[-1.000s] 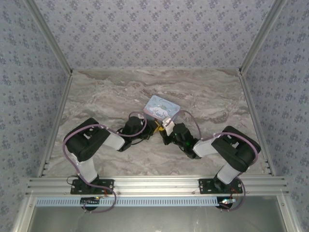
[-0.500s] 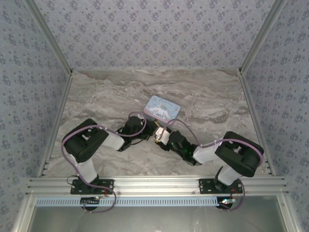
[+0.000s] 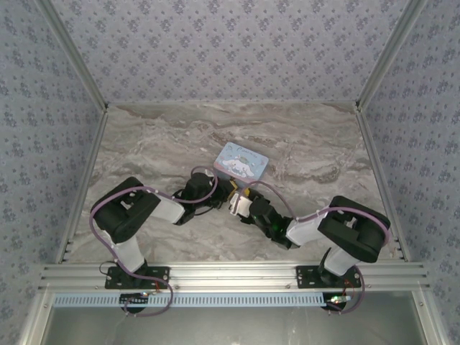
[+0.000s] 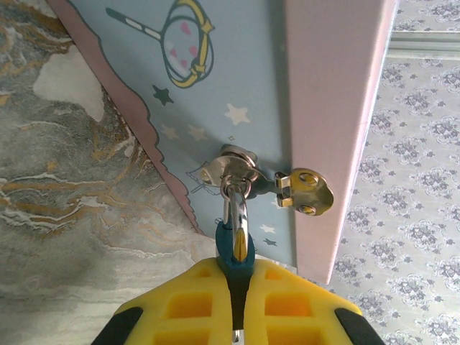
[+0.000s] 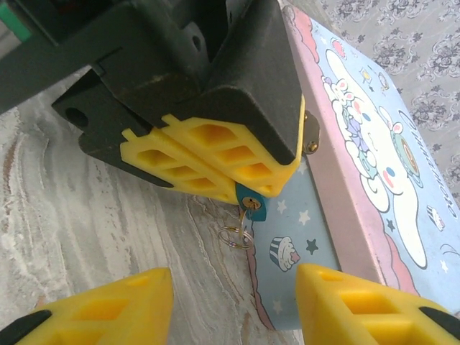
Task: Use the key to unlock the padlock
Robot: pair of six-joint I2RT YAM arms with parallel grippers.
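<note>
between left gripper [image 4: 235,286] jaws, padlock [image 4: 233,250] pinched

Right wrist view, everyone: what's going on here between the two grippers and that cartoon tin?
The left gripper is shut on the small blue padlock, whose shackle runs through the latch on the pastel tin. A thin wire ring dangles just below the padlock's keyhole end. The right gripper faces it with its fingers open, nothing between them, and is not touching the lock.
</note>
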